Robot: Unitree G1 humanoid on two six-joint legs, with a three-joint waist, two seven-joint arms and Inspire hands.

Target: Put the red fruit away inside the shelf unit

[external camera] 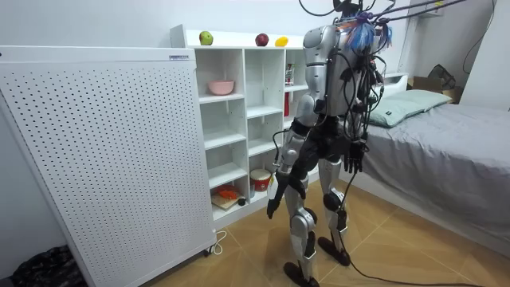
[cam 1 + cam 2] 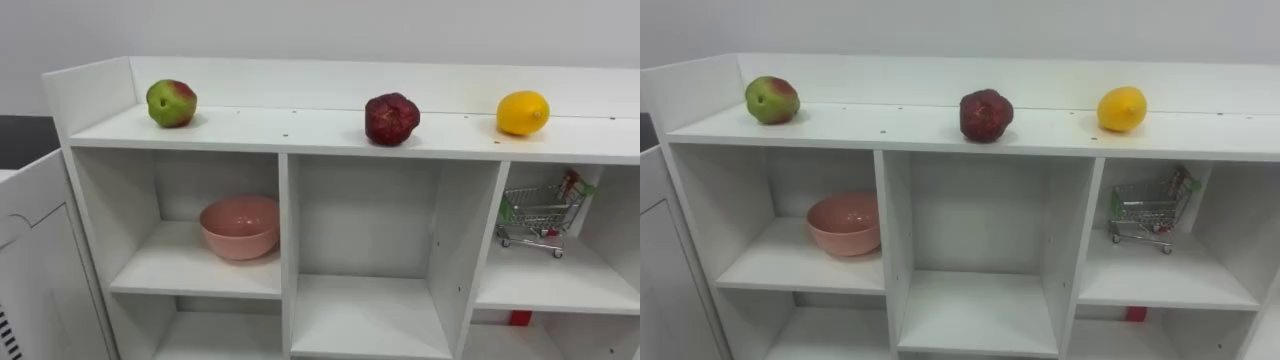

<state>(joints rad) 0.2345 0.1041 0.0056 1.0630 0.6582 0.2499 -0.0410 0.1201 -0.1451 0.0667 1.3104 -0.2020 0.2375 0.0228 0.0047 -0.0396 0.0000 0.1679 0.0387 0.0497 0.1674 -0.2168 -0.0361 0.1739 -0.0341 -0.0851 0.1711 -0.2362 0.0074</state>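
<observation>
Progress: three fruits stand in a spaced row on the top board of the white open-fronted closet (image 2: 330, 132). The arranging looks largely done or close to it. Whether any fruit is meant for a compartment below cannot be judged from here.
Left hand (image 1: 275, 199): hangs low at the robot's side in the room view, fingers loosely extended and pointing down. It grasps nothing and touches nothing.
Right hand (image 1: 353, 157): hangs beside the hip, fingers relaxed and straight. It is empty and well apart from the closet.
Stance: the robot stands upright in front of the closet and faces it, with both arms down.
Round green-and-red apple (image 2: 171, 103): near the left end of the top board, close to the left corner and raised side wall.
Dark red knobbly fruit (image 2: 392, 119): at mid-length of the top board, near its front edge and above the middle compartment.
Yellow lemon (image 2: 523, 112): toward the right end of the top board, above the right compartment.
Pink round bowl (image 2: 240, 226): in the upper left compartment, toward the right side of its shelf, with no fruit seen in it.
Small metal toy shopping cart (image 2: 540, 212): in the upper right compartment.
Upper middle compartment: holds nothing.
White perforated panel (image 1: 96, 151): just beside the closet's left side.
</observation>
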